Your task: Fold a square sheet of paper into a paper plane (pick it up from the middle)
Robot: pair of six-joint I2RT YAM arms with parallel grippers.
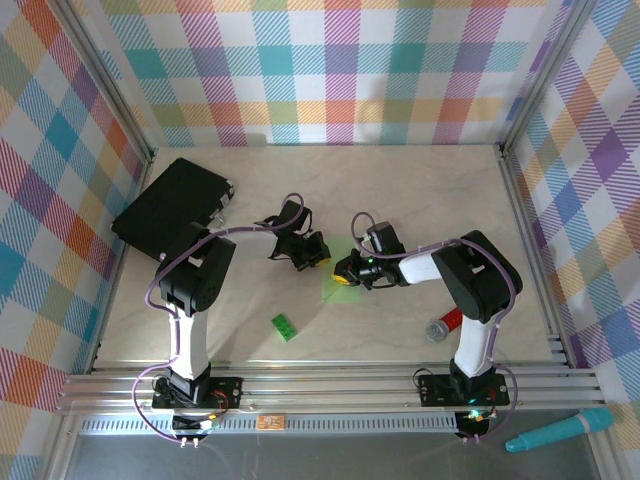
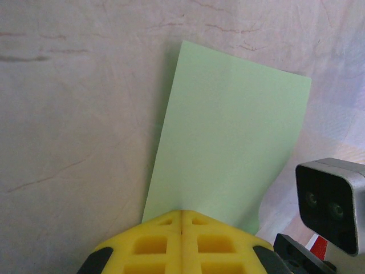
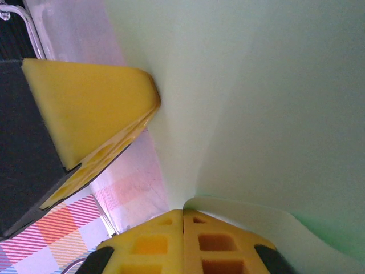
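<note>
Top external: left end effector [image 1: 321, 262] and right end effector [image 1: 346, 277] clamp the square sheet of paper [image 1: 333, 291].

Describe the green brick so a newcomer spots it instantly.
On the table, look near the front edge, just right of the left arm. The toy brick lies there: small and bright green, unlike the pale-green paper farther back.
</note>
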